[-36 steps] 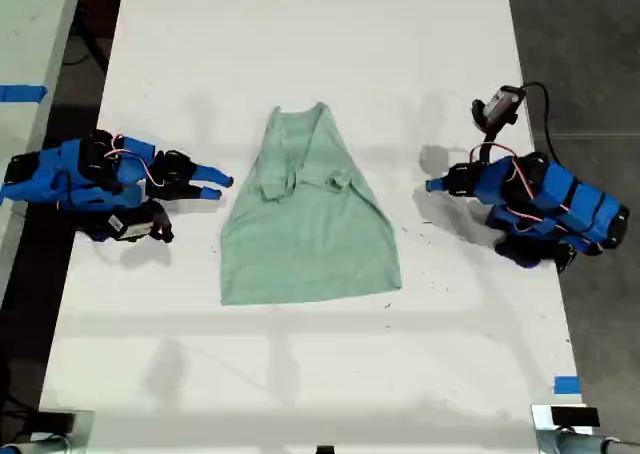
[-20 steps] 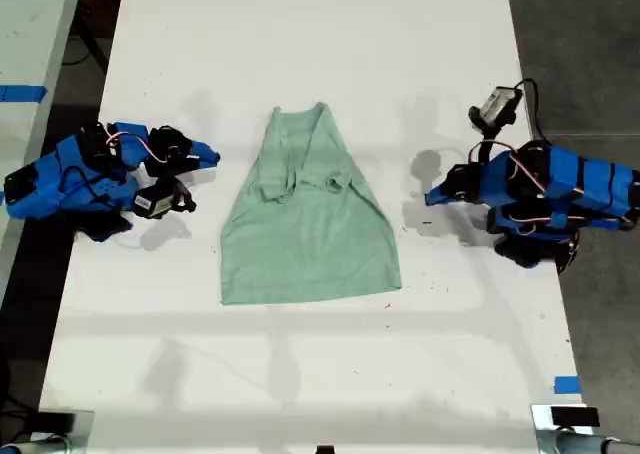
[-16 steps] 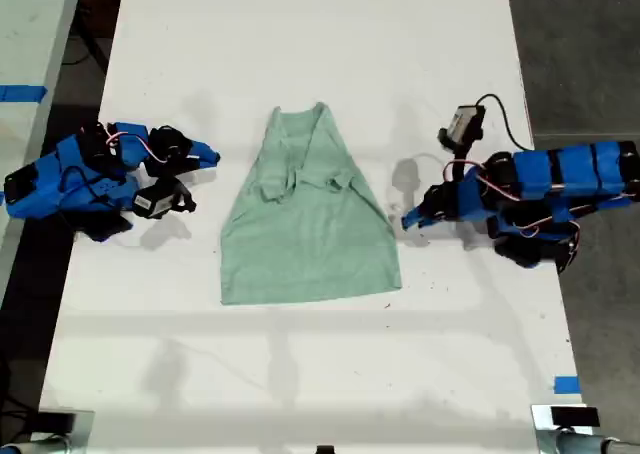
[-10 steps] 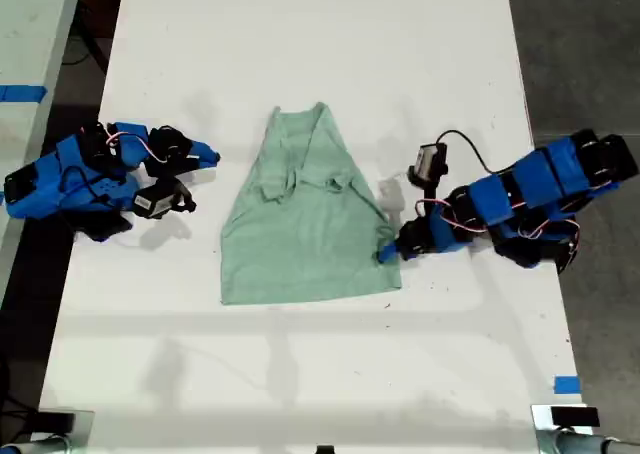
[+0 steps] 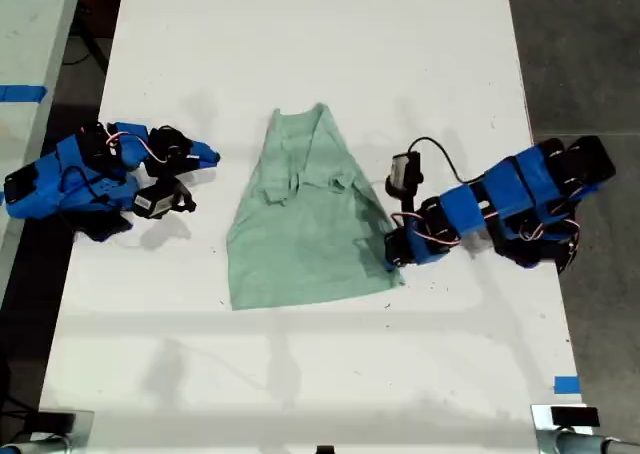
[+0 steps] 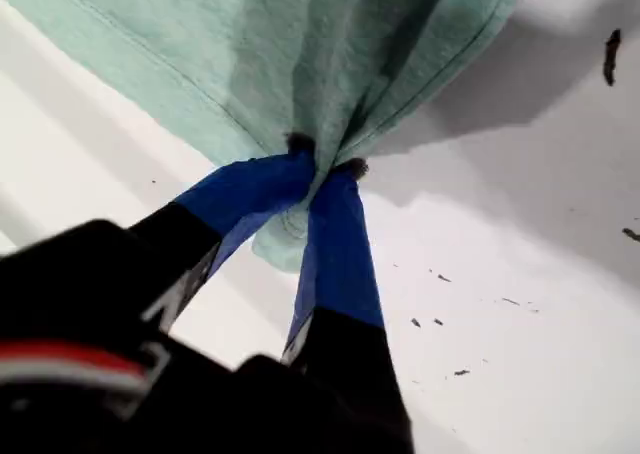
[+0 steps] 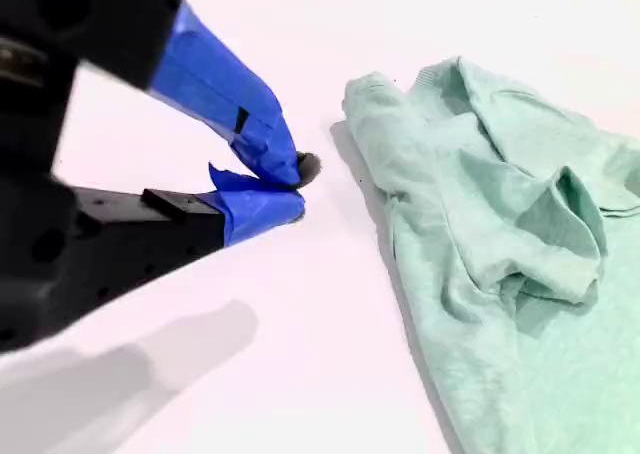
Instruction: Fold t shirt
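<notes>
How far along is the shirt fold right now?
Early. Done: my first gripper has pinched the hem corner of the t shirt on the exterior view's right, fabric bunched between its fingertips. In hand: that corner only. Left: every fold; the shirt lies otherwise flat on the table, and my second gripper sits shut and empty beside it.

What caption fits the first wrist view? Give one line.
My first gripper pinches the t shirt edge above the white table.
</notes>
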Robot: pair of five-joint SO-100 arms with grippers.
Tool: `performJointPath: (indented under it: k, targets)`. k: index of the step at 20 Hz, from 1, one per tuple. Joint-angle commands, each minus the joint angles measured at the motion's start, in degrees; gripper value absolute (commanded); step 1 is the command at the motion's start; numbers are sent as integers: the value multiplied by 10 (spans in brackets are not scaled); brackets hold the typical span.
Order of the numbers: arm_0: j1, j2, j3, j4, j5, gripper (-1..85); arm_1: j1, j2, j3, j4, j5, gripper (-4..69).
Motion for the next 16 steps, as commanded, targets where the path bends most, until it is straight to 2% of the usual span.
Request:
performJointPath:
  k: [1, 5, 10, 13, 15, 16]
  targets:
    - [-4, 4, 25, -2, -1, -2, 17, 7, -110, 85, -45, 18]
    - [-5, 4, 25, -2, -1, -2, 33, -25, -280, 142, -137, 18]
    - [-6, 4, 25, -2, -1, -2, 42, -253, -606, 190, -233, 18]
    - [-5, 4, 25, -2, -1, -2, 54, -308, -622, 124, -272, 22]
    - [-7, 4, 25, -2, 1, -2, 53, -322, -621, 103, -296, 192]
    - [-7, 4, 25, -2, 1, -2, 52, -319, -617, 98, -304, 251]
